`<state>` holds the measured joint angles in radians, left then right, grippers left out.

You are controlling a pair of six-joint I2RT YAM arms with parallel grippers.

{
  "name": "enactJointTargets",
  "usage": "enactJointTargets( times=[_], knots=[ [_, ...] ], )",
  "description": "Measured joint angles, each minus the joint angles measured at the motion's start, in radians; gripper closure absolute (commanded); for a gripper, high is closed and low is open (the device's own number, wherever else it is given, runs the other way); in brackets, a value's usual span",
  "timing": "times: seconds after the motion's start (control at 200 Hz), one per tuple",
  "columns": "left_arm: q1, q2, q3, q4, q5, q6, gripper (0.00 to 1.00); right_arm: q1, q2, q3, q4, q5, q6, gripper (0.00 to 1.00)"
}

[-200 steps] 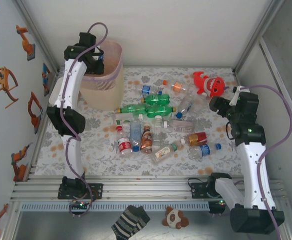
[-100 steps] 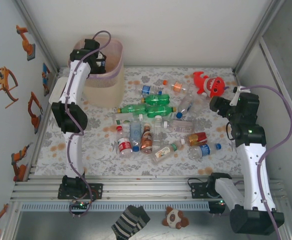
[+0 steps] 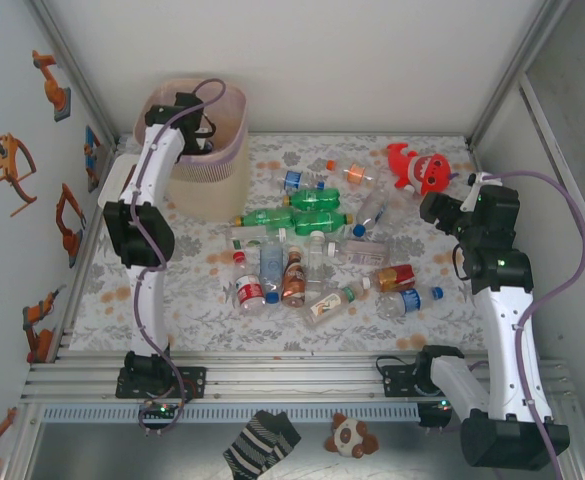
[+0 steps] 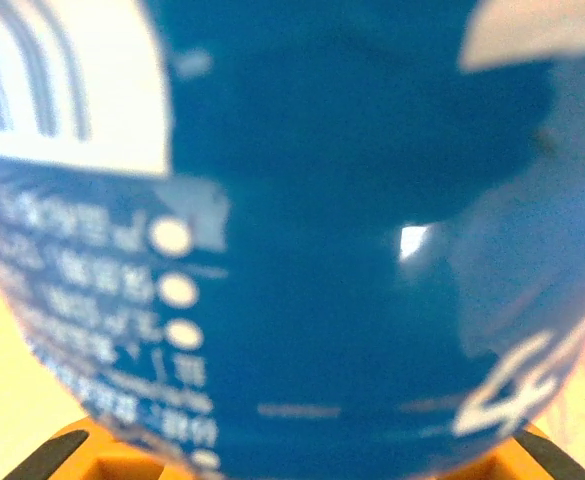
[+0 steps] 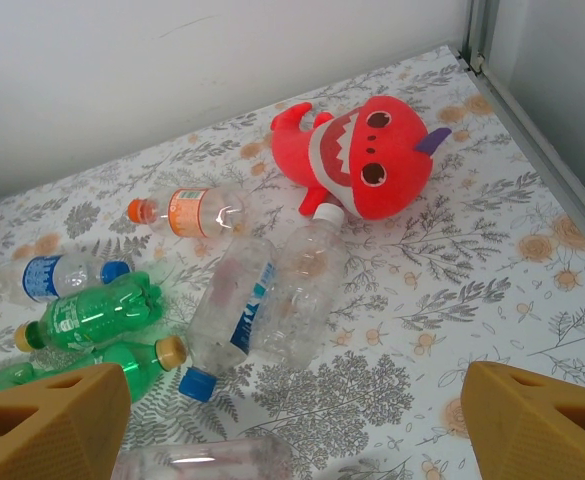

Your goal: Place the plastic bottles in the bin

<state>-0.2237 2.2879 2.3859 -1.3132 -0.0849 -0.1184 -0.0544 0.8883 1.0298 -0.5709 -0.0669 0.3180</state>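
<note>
Since the earlier frame, the left claw (image 3: 194, 122) has been lowered. It is now held over the mouth of the bin (image 3: 222, 185), with a blue-labelled bottle (image 4: 322, 250) gripped between its fingers. The right claw (image 5: 297, 420) has been left unmoved, spread wide above the bench (image 3: 192, 290), where the other bottles (image 3: 307, 222) lie scattered.

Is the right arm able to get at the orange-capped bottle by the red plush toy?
Probably yes: the right end effector is open and empty, and nothing lies on the orange-capped bottle.
</note>
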Motion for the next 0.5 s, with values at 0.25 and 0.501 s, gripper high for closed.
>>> enactJointTargets(
  times=[0.25,0.501],
  knots=[
    [-0.004,-0.011,0.031,-0.07,0.003,-0.019,0.55,0.0,-0.004,0.0,0.0,-0.004,0.001,0.15],
    [-0.009,-0.011,0.051,-0.094,0.003,-0.027,0.45,0.0,-0.004,0.0,0.0,-0.004,0.001,0.15]
  ],
)
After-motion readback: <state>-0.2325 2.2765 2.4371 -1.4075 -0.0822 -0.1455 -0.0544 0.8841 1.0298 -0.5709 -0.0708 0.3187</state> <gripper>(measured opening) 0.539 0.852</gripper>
